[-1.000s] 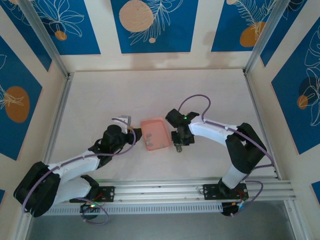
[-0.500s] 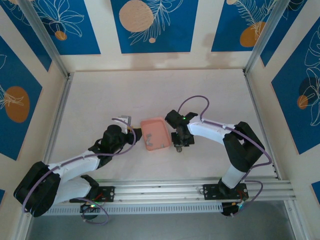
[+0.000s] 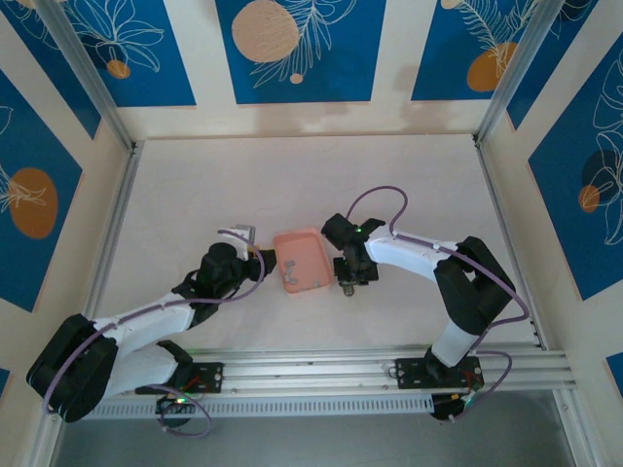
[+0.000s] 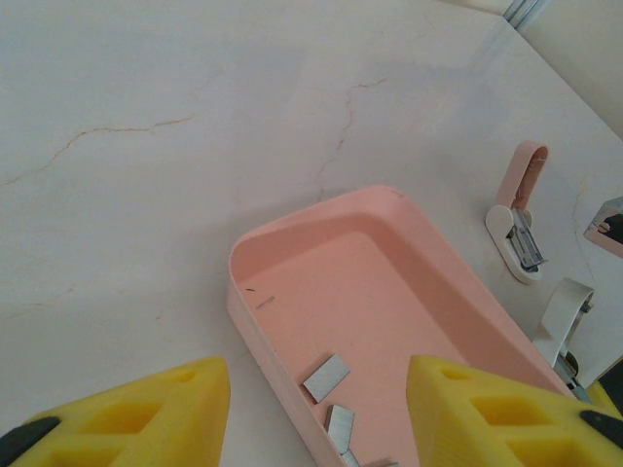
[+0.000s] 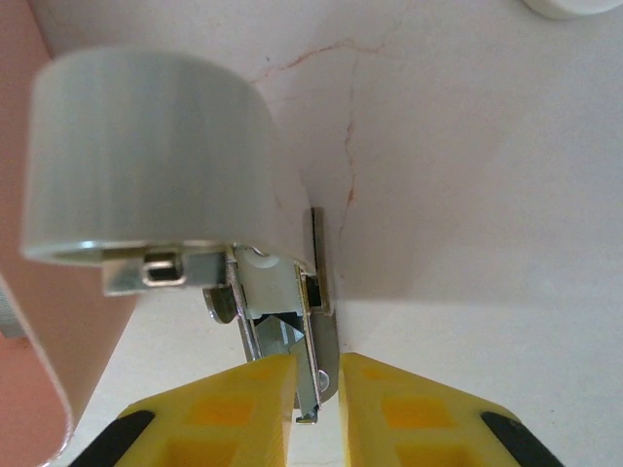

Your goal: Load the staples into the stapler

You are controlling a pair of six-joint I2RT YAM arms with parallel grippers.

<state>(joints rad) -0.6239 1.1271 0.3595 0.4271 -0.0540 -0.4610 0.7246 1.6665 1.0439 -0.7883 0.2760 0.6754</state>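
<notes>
Table [image 4: 146, 117] beneath stapler [image 4: 519, 219]; blue-panelled walls [image 3: 341, 58]

We're looking down over whole tabletop [image 3: 311, 175] from near edge; wrist cameras hovering close, all sharing pink tray [image 4: 321, 282].

Open table [image 4: 195, 97] beyond tray [image 4: 360, 282] and stapler [image 4: 521, 209]

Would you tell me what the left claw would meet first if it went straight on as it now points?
Probably the pink tray: its near wall lies straight ahead of the left claw, staples just behind it. Height is unclear, so it might clear the rim.
</notes>
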